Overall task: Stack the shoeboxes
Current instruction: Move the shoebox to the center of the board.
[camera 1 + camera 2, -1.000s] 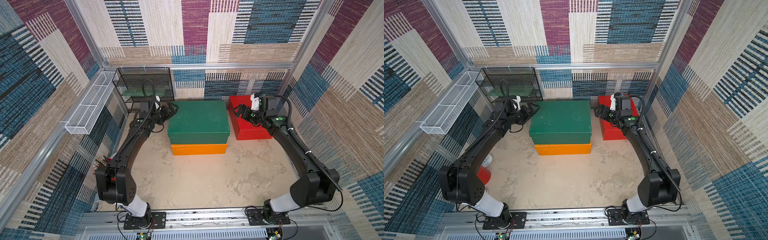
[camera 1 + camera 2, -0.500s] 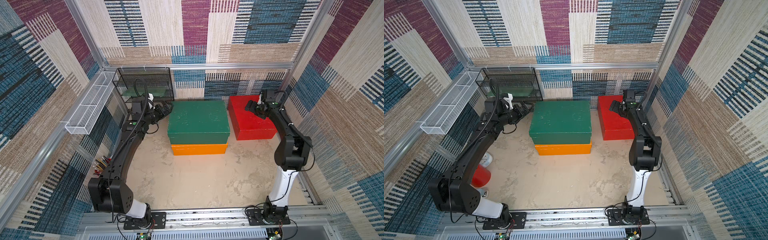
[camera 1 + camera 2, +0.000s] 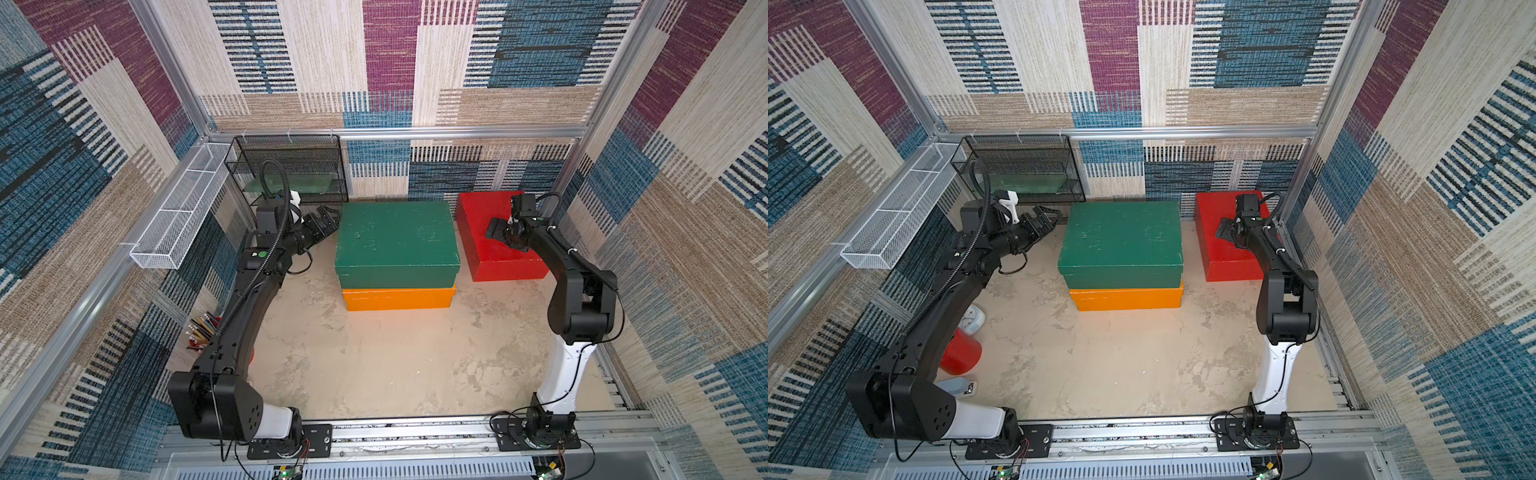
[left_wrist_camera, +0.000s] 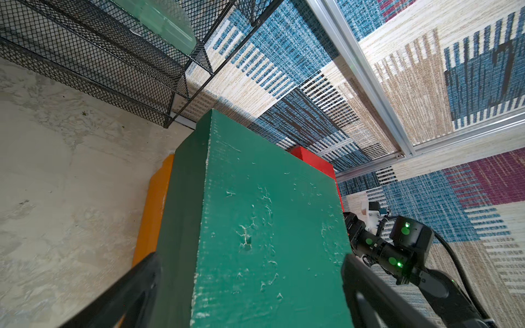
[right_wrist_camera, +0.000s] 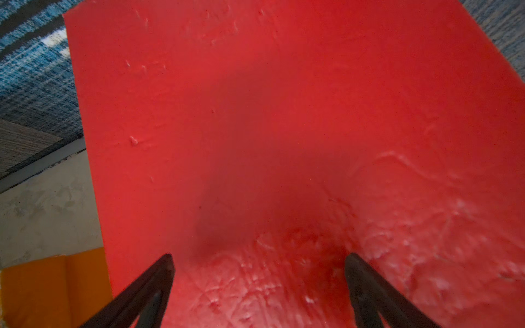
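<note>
Shoeboxes: you have the green shoebox [image 3: 397,239] stacked on the orange shoebox [image 3: 399,298] mid-bench [image 3: 374,365], with the red shoebox [image 3: 473,216] alone on the bench just beside them, on your right arm's side. Your left tool [image 4: 250,257] stands wide open and empty at the green shoebox's end. Your right tool [image 5: 259,255] is wide open close over the red lid, gripping nothing.

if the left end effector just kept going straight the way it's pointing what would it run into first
Most likely the green shoebox, stacked on the orange shoebox. The left end effector is open and aimed at that box's near end, from a little above its top edge. Depth is unclear, so it might skim the lid instead.
</note>
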Robot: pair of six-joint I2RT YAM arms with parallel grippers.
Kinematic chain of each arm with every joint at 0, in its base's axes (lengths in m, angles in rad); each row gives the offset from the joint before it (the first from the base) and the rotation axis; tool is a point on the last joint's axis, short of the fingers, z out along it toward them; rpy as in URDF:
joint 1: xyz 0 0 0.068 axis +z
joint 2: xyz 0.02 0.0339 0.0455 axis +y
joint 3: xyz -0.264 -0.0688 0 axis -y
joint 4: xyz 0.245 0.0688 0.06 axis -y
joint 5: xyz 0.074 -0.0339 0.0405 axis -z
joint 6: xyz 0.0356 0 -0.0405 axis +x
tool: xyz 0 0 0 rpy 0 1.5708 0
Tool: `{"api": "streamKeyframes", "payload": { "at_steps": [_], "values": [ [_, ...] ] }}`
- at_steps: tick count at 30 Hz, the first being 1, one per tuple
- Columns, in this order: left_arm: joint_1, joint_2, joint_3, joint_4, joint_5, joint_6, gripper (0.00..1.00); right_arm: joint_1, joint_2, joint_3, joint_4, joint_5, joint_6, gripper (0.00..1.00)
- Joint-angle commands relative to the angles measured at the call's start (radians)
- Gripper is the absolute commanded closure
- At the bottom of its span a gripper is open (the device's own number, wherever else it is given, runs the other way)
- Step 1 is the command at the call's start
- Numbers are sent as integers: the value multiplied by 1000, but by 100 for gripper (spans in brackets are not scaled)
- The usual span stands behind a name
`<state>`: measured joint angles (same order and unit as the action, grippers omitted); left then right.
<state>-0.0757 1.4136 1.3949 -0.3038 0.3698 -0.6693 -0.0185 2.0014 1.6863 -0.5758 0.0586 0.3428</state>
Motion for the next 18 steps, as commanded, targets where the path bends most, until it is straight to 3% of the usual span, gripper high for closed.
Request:
{"api": "streamKeyframes", "payload": {
  "at_steps": [1,9,18],
  "values": [
    [4,-21,-18,14,8,16,0,11,-36,-95,-77,-13,37,5],
    [7,-68,-44,14,14,5,0,60,-214,-288,-48,23,80,5],
    [7,-116,-84,16,33,-3,0,89,-470,-616,-11,29,126,5]
  ]
}}
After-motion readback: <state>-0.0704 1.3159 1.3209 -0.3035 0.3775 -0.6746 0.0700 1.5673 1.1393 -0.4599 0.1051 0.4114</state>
